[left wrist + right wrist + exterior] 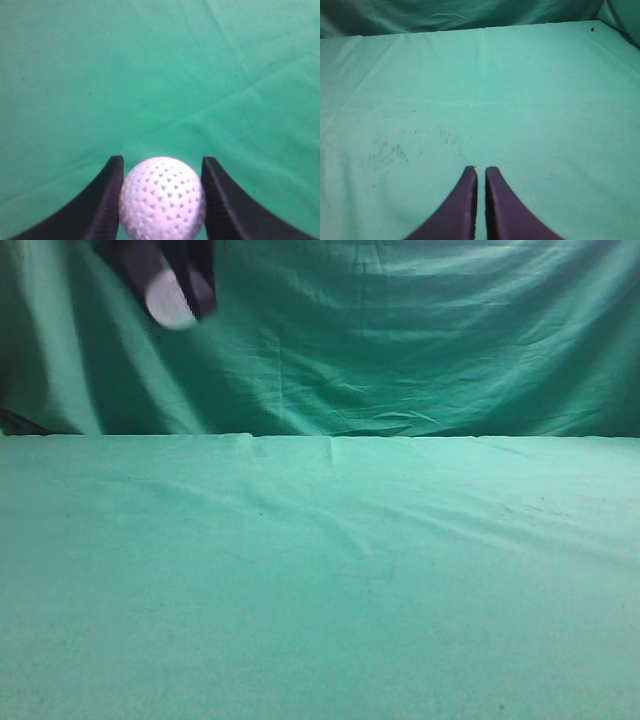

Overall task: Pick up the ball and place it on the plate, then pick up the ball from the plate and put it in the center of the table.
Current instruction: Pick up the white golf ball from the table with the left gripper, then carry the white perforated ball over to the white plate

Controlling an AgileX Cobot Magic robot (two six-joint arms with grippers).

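left gripper high at top left of exterior view, clamped on ball, ball raised well above table, dark green backdrop cloth behind, right gripper low over table, fingers nearly together, holding nothing

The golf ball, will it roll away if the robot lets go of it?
Probably yes. The golf ball is round, so nothing would stop it rolling on the flat table. It looks hard and dimpled, so the left gripper fingers likely hold it by narrow contact; a loose squeeze might let it slip.
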